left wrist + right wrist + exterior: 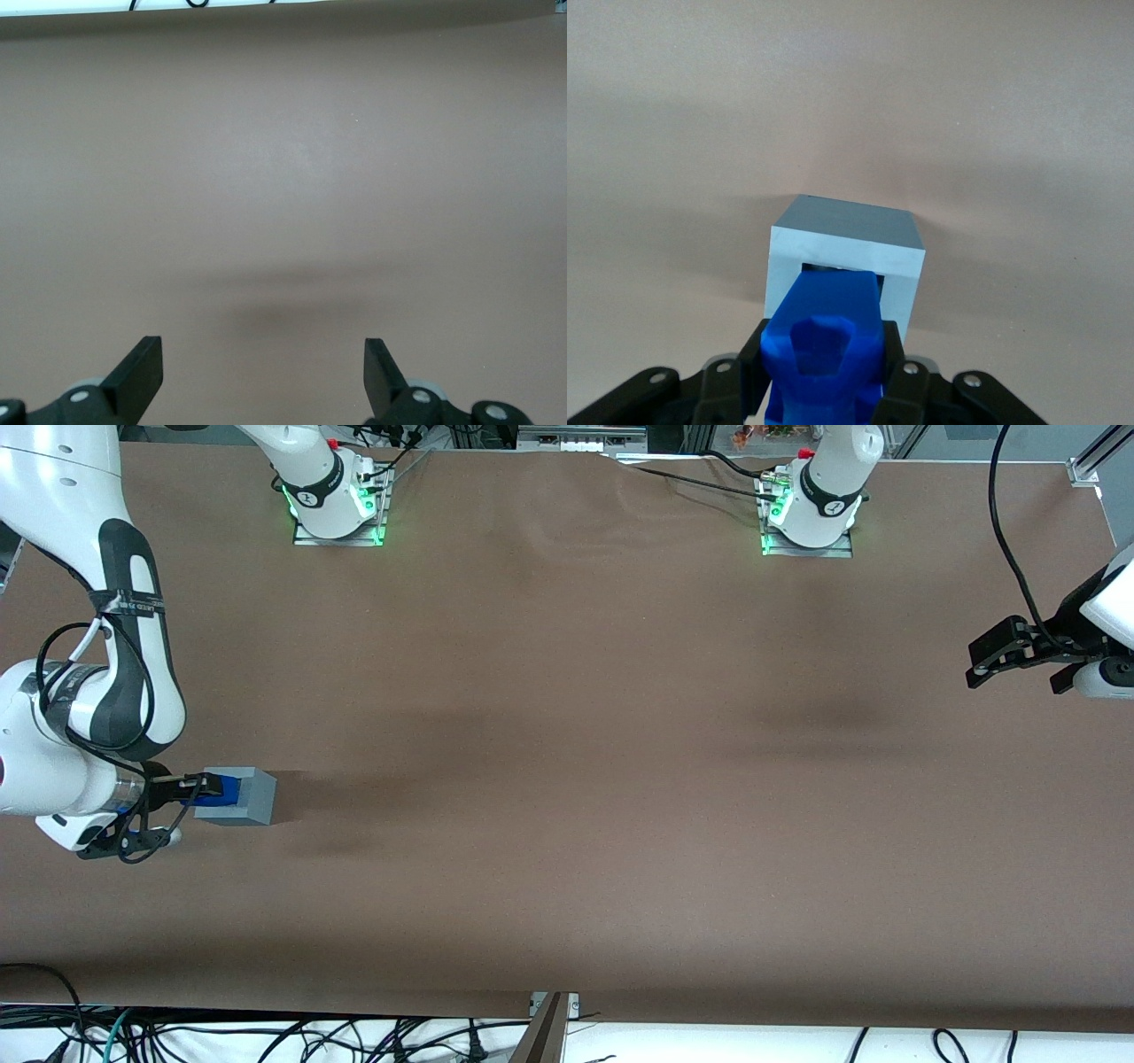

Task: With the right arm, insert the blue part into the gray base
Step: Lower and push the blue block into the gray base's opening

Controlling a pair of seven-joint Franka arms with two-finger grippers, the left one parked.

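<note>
The claw (824, 390) is clamped on the blue part (825, 345), which is held over the recess of the gray base (849, 257) at the working arm's end of the table (567, 779), presumably for insertion.

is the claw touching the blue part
Touching: the right wrist view shows the claw closed on the blue part, fingers pressed against both its sides.

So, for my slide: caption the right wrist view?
Gripper holding the blue part at the gray base's opening.
</note>
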